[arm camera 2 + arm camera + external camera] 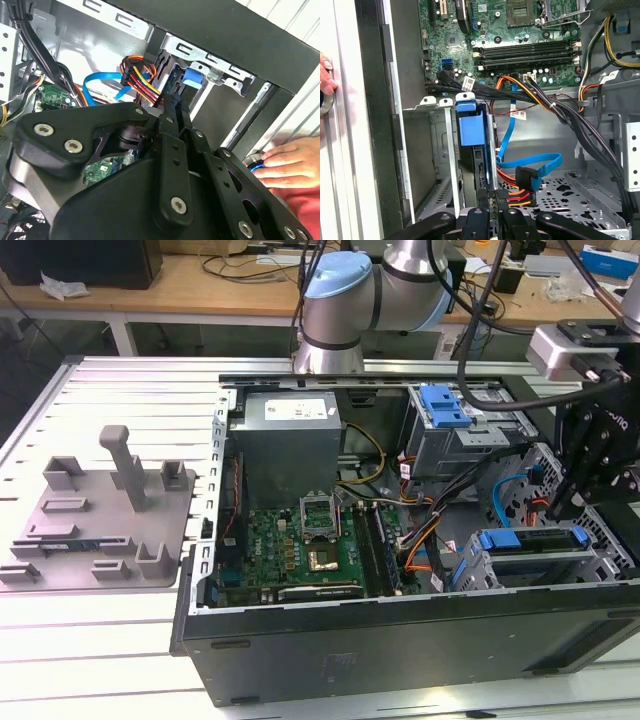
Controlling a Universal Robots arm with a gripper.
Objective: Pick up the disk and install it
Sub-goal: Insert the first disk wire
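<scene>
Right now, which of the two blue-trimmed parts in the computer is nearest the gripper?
The disk at the exterior view's right, just below the gripper. The blue latch lies farther off, toward the arm's base.

You are looking at the open computer case (pixel 400 650) lying on the slatted table (pixel 100 660). The gripper (pixel 565 505) is hanging over the drive cage (pixel 475 575) at the exterior view's right, where the disk (pixel 530 538) is sitting, blue edge up. The grey fixture plate (pixel 100 530) is lying at the exterior view's left, outside the case
</scene>
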